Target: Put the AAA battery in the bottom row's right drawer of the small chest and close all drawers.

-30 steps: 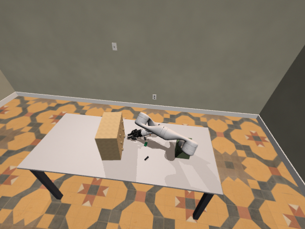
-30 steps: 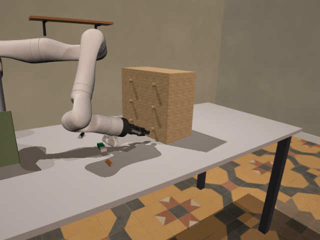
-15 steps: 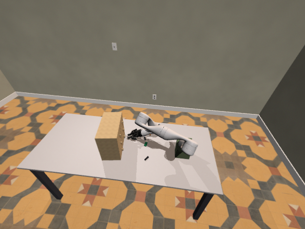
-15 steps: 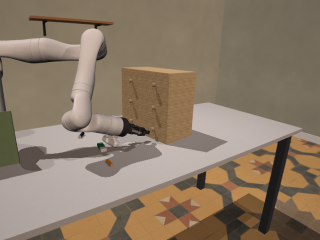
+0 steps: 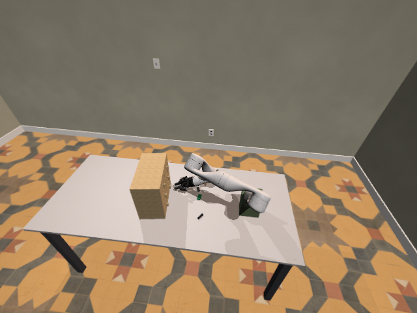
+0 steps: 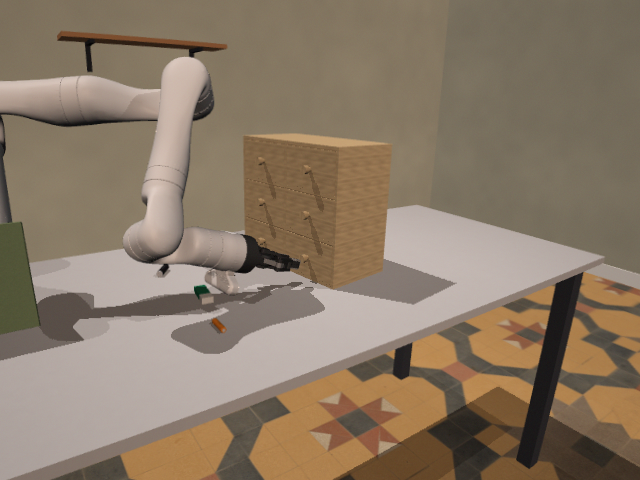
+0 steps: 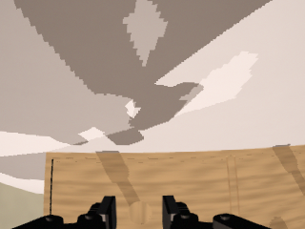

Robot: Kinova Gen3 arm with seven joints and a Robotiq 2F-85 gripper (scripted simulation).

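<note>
The small wooden chest (image 5: 150, 188) (image 6: 356, 206) stands on the white table (image 5: 87, 205) (image 6: 465, 258) with all drawers pushed in. My gripper (image 5: 175, 184) (image 6: 295, 263) (image 7: 139, 209) lies level, low over the table, with its fingers partly open just in front of the knob of the bottom right drawer (image 6: 305, 256). Nothing is gripped between the fingers. A small orange cylinder (image 6: 218, 324) that looks like the battery lies on the table under the arm's shadow. A small black cylinder (image 5: 200, 216) (image 6: 163, 270) lies farther from the chest.
A small green and white block (image 5: 199, 196) (image 6: 202, 292) and a white object (image 6: 221, 279) lie under my forearm. A dark green box (image 5: 249, 207) (image 6: 15, 279) stands at the arm's base. A wall shelf (image 6: 139, 40) hangs behind.
</note>
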